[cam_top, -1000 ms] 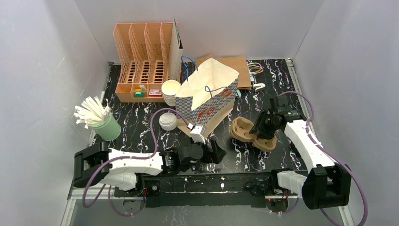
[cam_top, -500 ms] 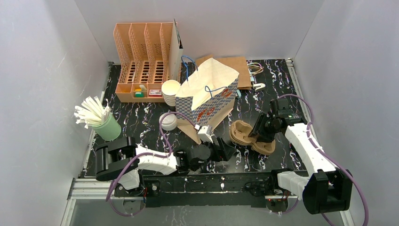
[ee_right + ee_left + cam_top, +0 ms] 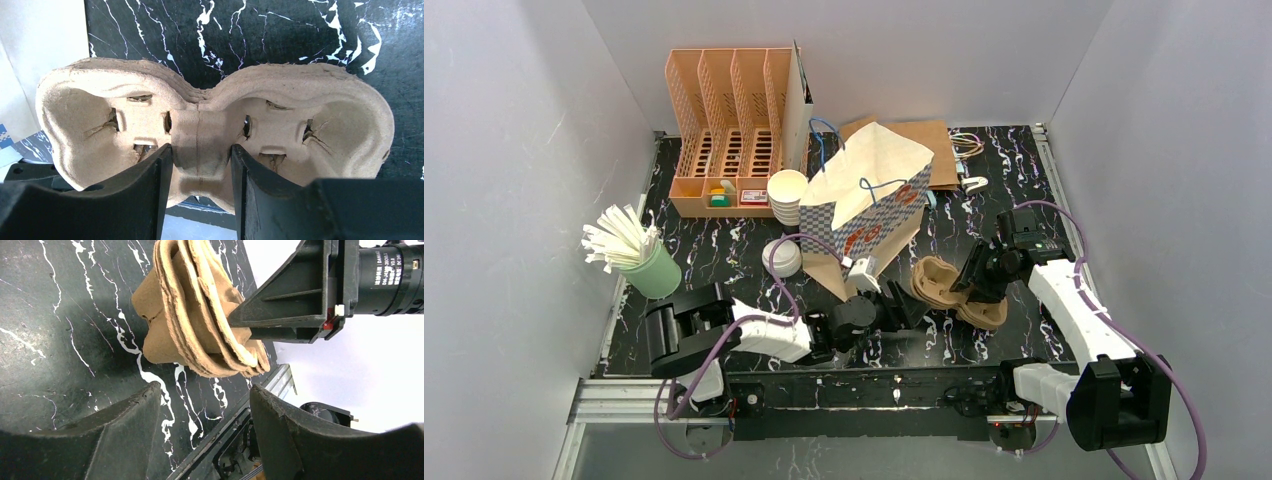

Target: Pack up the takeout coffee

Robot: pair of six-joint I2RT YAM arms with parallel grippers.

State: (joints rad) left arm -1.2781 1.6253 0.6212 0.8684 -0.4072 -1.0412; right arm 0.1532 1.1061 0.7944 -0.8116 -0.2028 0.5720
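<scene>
several layered rims show that the stack of moulded-pulp cup trays [image 3: 200,315] is more than one tray, nested tight. material: tan-brown pulp with a rough, fibrous face. outline: a figure-eight, with two round wells joined by a narrow bridge. each well has small slit tabs cut in its wall, some with frayed edges.

location: right of centre on the black marbled table [image 3: 724,270], just beside the foot of the checked paper bag [image 3: 869,215], between the two grippers. the stack is tilted, with its wells open toward the right wrist camera. whether its lower edge rests on the table cannot be told.

right gripper [image 3: 200,160]: clamped on the bridge of the stack, one finger against each side of it.

left gripper [image 3: 204,392]: fingers spread wide with nothing between them. the tips are near the stack's edge but apart from it.

surroundings: the paper bag stands upright with its mouth open. it has a blue-and-white check, orange print and a blue cord handle. a small pile of white lids [image 3: 781,257] lies at the bag's left. a nested stack of white paper cups [image 3: 786,195] stands behind the lids, beside the peach slotted desk organiser [image 3: 729,130]. flat brown paper bags [image 3: 929,150] lie at the back. a green cup of white straws [image 3: 652,268] stands at the left edge, well apart from the trays.
</scene>
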